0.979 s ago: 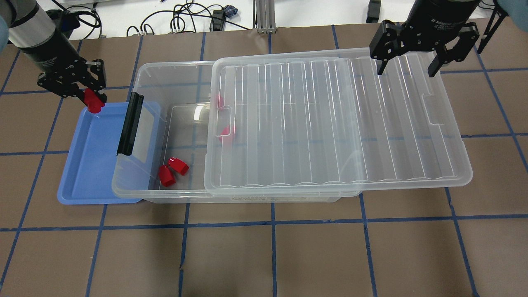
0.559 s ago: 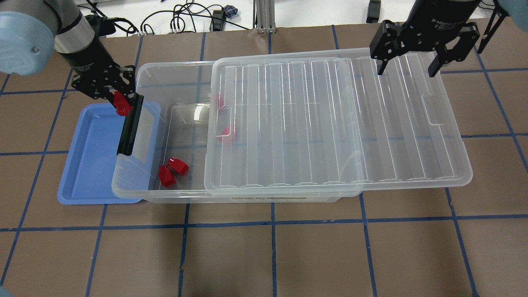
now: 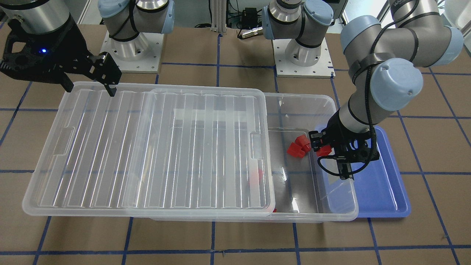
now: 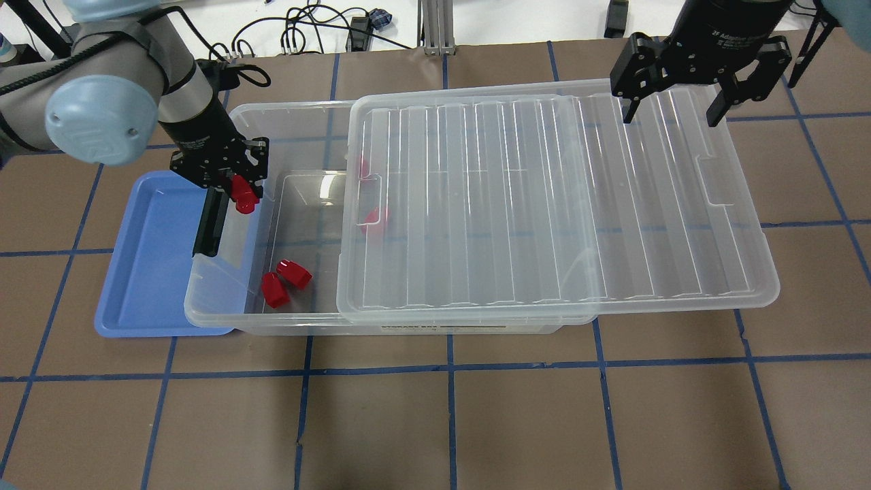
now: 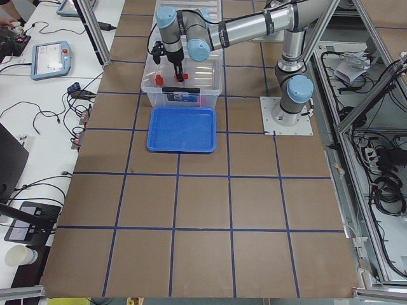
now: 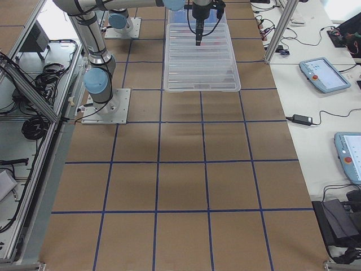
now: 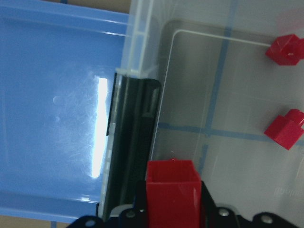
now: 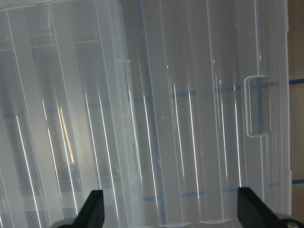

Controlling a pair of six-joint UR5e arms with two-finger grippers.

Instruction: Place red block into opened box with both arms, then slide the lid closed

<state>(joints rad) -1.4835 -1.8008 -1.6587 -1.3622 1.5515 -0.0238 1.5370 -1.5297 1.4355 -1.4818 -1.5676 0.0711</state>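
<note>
My left gripper (image 4: 242, 190) is shut on a red block (image 4: 244, 194), also held in the wrist view as the red block (image 7: 172, 194). It hangs just inside the box's open end, right beside the black latch bar (image 4: 212, 221). The clear box (image 4: 292, 110) has two red blocks (image 4: 286, 281) on its bare floor and others dimly visible under the lid. The ribbed clear lid (image 4: 544, 204) covers most of the box and overhangs its right end. My right gripper (image 4: 670, 109) stands open above the lid's far right corner, with nothing between its fingers.
A blue tray (image 4: 150, 258) lies tucked under the box's latch end on the left. Cables run along the table's far edge. Brown table with a blue tape grid stretches in front of the box.
My left gripper carried the red block rightward, from over the tray's far corner, across the latch bar, to the box's open end. The right gripper and lid stayed still.
</note>
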